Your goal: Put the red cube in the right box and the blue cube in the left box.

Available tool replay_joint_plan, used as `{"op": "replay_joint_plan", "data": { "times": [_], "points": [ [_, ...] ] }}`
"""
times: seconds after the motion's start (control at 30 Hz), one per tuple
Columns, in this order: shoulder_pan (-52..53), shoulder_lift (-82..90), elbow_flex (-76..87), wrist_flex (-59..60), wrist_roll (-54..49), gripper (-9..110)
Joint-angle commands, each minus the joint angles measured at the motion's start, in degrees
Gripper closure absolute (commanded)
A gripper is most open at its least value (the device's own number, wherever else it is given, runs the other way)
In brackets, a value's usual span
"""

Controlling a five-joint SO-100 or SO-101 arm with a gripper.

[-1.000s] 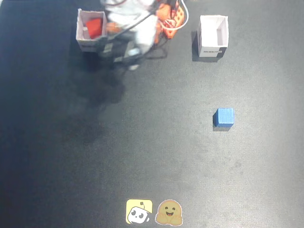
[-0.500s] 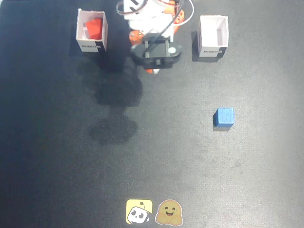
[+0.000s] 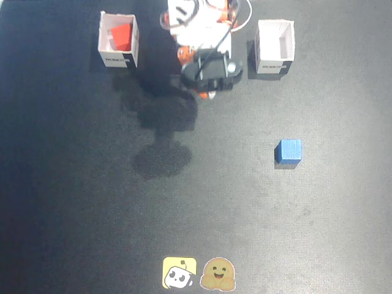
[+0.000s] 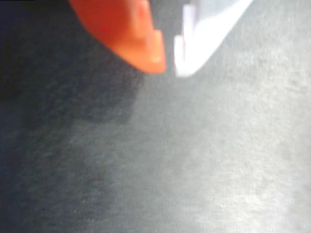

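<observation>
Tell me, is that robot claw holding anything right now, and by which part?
Nothing is held. In the wrist view the gripper has its jaws nearly together with only dark mat between them. The red cube sits in its box; the blue cube lies alone.

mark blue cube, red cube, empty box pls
blue cube [image 3: 288,150]: fixed view, top face.
red cube [image 3: 122,37]: fixed view, visible face inside its box.
empty box [image 3: 273,64]: fixed view, labelled front wall.

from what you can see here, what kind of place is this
Most likely a hobbyist's tabletop robot practice setup: a dark mat carrying two small card boxes, a blue cube, and two cartoon stickers at the near edge in the fixed view.
</observation>
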Motion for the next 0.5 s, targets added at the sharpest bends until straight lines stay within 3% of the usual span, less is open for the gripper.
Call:
{"op": "replay_joint_plan", "data": {
  "times": [0.0, 0.17, 0.47],
  "points": [
    [-1.32, 0.00, -0.97, -1.05, 1.49, 101],
    [-5.45, -3.08, -2.72, -2.46, 5.62, 101],
    [-14.15, -25.40, -12.57, -10.55, 15.73, 101]
  ]
}}
